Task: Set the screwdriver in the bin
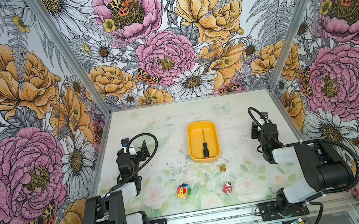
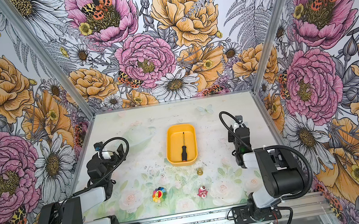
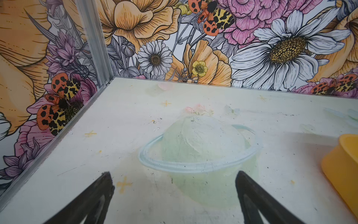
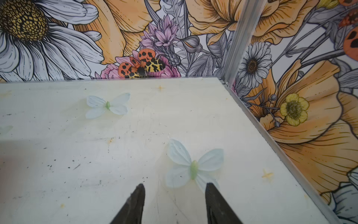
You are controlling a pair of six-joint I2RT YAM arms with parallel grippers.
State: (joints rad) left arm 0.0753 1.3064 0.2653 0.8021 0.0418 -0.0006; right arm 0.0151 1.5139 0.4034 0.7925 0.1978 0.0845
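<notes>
The yellow-orange bin stands at the middle of the table in both top views. The screwdriver lies flat inside it: black handle and orange-red cap at the near end, thin shaft pointing toward the back wall. My left gripper hovers left of the bin, open and empty. In the left wrist view one corner of the bin shows at the edge. My right gripper hangs right of the bin, open over bare table with nothing between its fingers.
Near the front lie a rainbow flower toy, a small pink-red figure, a brass piece and a tiny white bit. Flowered walls enclose the table on three sides.
</notes>
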